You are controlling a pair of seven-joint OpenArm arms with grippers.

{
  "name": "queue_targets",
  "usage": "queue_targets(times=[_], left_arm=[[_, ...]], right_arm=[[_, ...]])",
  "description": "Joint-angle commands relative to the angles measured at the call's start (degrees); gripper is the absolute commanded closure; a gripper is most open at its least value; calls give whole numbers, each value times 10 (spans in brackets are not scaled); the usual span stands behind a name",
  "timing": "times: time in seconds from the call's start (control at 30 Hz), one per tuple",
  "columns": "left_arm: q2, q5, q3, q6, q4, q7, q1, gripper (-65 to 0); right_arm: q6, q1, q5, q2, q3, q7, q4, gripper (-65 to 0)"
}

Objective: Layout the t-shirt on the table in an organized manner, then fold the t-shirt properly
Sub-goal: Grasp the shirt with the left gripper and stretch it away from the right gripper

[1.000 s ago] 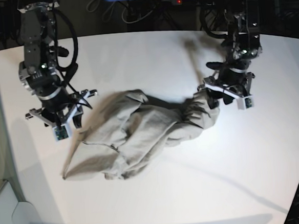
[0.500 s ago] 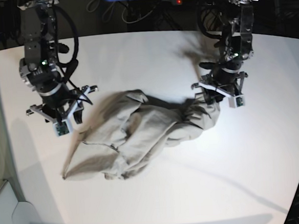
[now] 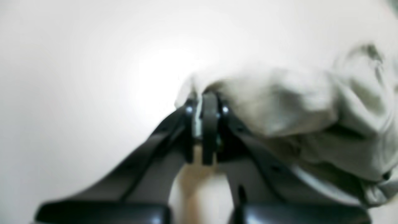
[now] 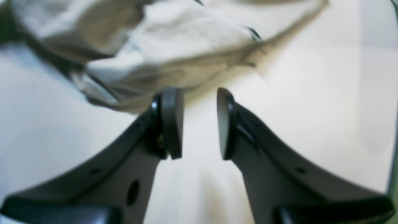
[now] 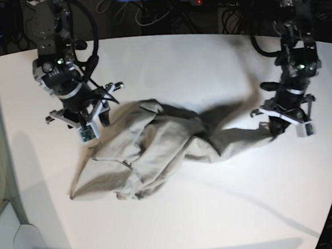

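Base view: left end effector [image 5: 281, 123] pinches the t-shirt [image 5: 156, 153] (right end effector [image 5: 85, 120] gapes beside it).

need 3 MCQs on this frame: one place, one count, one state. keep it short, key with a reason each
1. Where does the t-shirt lie?
A. Bunched on the white table, between the arms
B. Hanging off the table's edge
C. On the floor

2. How many arms have cloth in their jaws?
A. None
B. One
C. Two

3. How do the right gripper's jaws stand?
A. Shut on the shirt
B. Apart, with nothing between them
C. Shut on nothing

Key: 1 A, the base view shows it crumpled mid-table. 2 B, only the left gripper pinches an end of the shirt. 3 B, the right wrist view shows bare table between the pads.
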Motion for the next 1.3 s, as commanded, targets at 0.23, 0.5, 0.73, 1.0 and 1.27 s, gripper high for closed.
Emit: queue_targets(times=[0.23, 0.5, 0.73, 1.0, 1.27], left_arm=[[-24, 2, -182, -3, 94, 112, -26, -9], [-35, 2, -198, -3, 53, 122, -20, -13], [-39, 2, -196, -3, -7, 125, -4, -69], [-39, 0, -197, -3, 3, 148, 7, -409], [-35, -2, -199, -3, 36, 147, 29, -477]], right_arm=[[16, 3, 4, -18, 0, 14, 10, -194], [65, -7, 5, -43, -15, 12, 7, -197], [66, -18, 4, -45, -80, 10, -1, -198], [68, -2, 3, -45, -108, 12, -49, -198], [68, 52, 3, -45, -114, 14, -119, -198]])
